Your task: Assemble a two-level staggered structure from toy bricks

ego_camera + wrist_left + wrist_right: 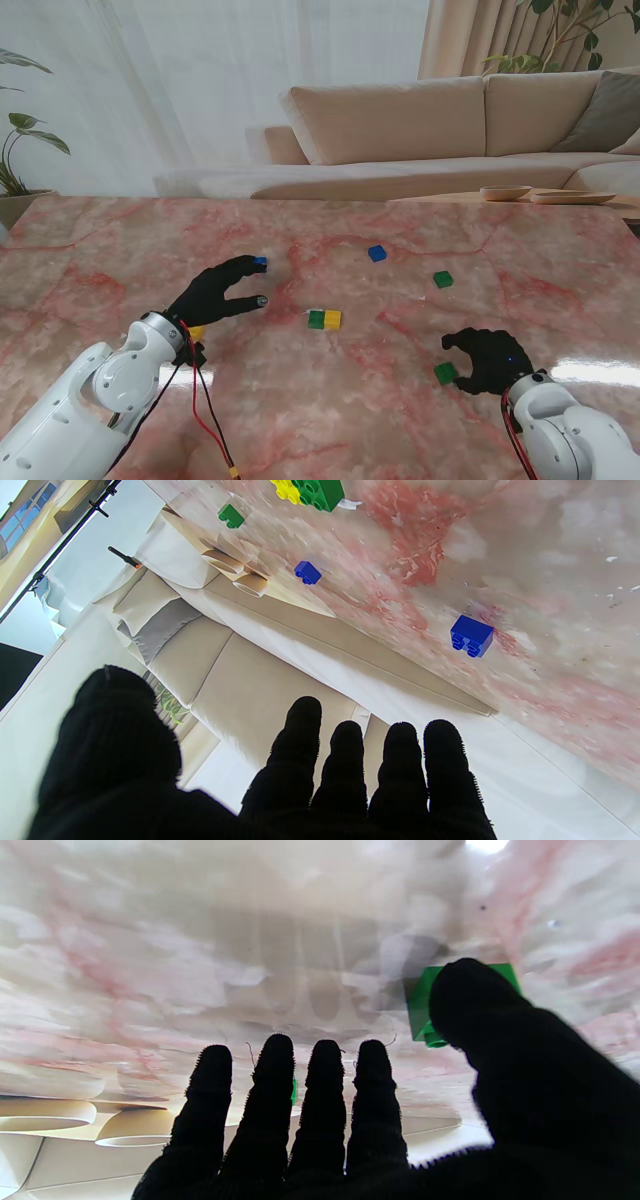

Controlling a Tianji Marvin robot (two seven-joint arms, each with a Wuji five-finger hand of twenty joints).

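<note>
Two joined bricks, green-yellow pair [324, 319], sit mid-table | our left hand [222, 291] and right hand [488, 360] both spread, empty | only the right wrist view shows the thumb over the green brick [419, 1005]

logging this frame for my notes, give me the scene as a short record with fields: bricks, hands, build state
surface: pink marble table
joined bricks: green-yellow pair, side by side at table centre, one level only
loose blue: one farther from me, one at the left hand's fingers
loose green: one to the right, one beside the right hand
left hand: open, holds nothing
right hand: open, thumb by the green brick, not gripping
build state: second level not started
</note>
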